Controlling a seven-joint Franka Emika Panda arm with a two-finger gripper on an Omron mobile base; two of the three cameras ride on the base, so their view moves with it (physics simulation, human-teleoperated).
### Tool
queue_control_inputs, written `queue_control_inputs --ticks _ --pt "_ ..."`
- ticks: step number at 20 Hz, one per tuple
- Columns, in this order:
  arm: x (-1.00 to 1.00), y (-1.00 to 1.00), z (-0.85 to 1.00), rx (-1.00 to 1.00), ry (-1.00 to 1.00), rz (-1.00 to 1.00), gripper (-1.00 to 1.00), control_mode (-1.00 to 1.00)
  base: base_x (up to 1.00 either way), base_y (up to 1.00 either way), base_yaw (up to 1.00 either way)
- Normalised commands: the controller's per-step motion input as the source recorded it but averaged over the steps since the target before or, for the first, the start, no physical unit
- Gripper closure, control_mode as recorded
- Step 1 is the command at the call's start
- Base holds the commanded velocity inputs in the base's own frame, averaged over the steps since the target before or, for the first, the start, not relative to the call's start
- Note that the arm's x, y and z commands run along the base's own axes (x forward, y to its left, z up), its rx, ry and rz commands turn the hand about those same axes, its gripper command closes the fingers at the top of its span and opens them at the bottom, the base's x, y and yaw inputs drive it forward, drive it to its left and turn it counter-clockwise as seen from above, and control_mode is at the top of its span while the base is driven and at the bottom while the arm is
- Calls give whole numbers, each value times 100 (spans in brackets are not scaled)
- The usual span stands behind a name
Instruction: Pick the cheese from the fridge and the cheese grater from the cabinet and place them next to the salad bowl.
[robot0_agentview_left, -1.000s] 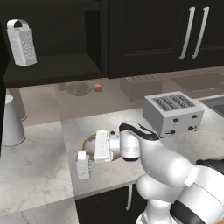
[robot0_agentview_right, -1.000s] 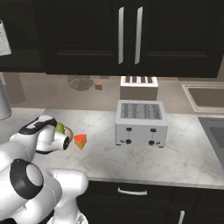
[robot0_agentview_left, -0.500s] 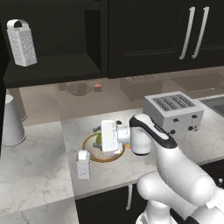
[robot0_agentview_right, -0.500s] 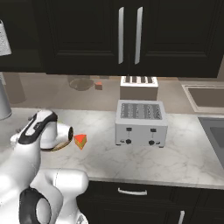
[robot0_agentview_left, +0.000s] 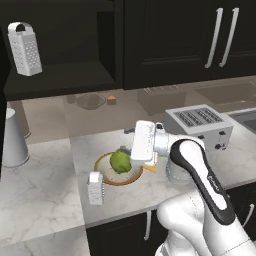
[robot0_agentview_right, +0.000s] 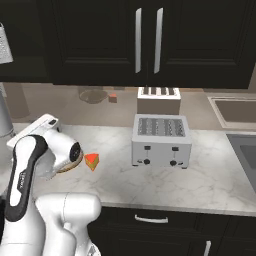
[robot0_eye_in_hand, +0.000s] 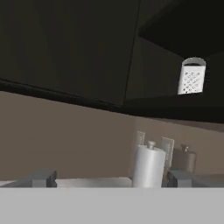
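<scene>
Cheese grater (robot0_agentview_left: 95, 187) stands beside salad bowl (robot0_agentview_left: 102, 171); cheese (robot0_agentview_right: 92, 161) opposite.

Pale veined marble, faintly glossy, on the counter (robot0_agentview_left: 45, 190). Matt black on the cabinet (robot0_agentview_left: 170, 40) doors, bright metal handles (robot0_agentview_right: 148, 40). Perforated silvery metal on the grater (robot0_agentview_left: 95, 188). Brushed steel toaster (robot0_agentview_right: 161, 141).

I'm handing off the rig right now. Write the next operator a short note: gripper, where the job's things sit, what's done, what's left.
Gripper: open, empty, facing the wall.
Small orange-red cheese wedge: on the counter beside the tan-rimmed salad bowl holding lettuce.
Short silver-white box grater: standing on the counter beside the bowl's other side.
A taller silver grater sits on the black cabinet shelf.
Done: both items look placed.
Left: confirm placement, pull the arm clear.
</scene>
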Motion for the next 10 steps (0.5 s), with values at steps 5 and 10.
queue_control_inputs --ticks 5,10 --pt "-100 -87 100 8 0 -34 -100 -100 0 0 0" --pt "-100 -86 96 4 4 -31 -100 -100 0 0 0"
